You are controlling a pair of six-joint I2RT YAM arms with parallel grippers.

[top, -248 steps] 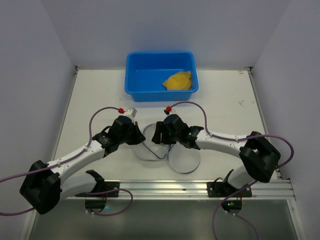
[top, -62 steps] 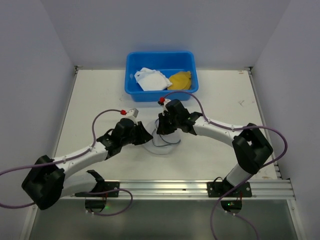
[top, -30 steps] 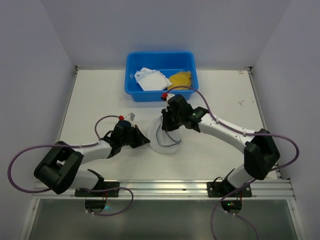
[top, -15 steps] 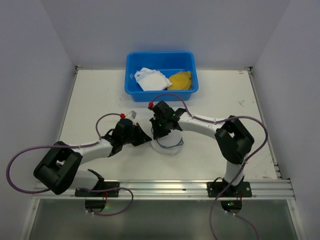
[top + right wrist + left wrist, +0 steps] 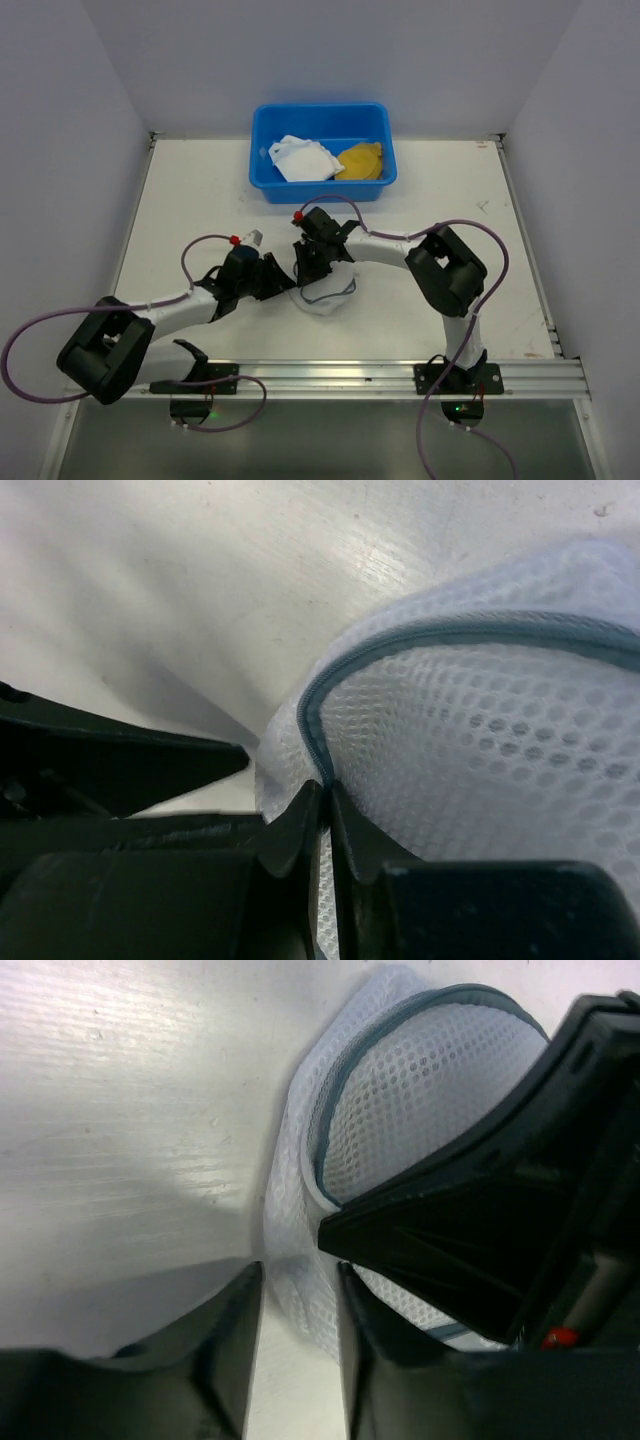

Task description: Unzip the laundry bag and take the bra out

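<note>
The laundry bag (image 5: 330,296), a white mesh pouch with a dark zip line, lies on the table between both grippers. My left gripper (image 5: 283,281) is at its left edge. In the left wrist view its fingers (image 5: 298,1278) stand apart, open, with the bag's (image 5: 420,1110) mesh edge loose between the tips. My right gripper (image 5: 312,264) is over the bag's upper left. In the right wrist view its jaws (image 5: 326,792) pinch the zip seam of the bag (image 5: 480,740). A white garment (image 5: 300,158), seemingly the bra, lies in the blue tub (image 5: 268,178).
A yellow garment (image 5: 360,162) also lies in the tub, which stands at the table's far edge. The two wrists are close together, the right arm's body right in front of the left fingers. Purple cables loop beside both arms.
The left gripper's jaws have opened from shut on the mesh. The right arm has shifted slightly left over the bag. The white garment came into the tub after the earliest frame.
</note>
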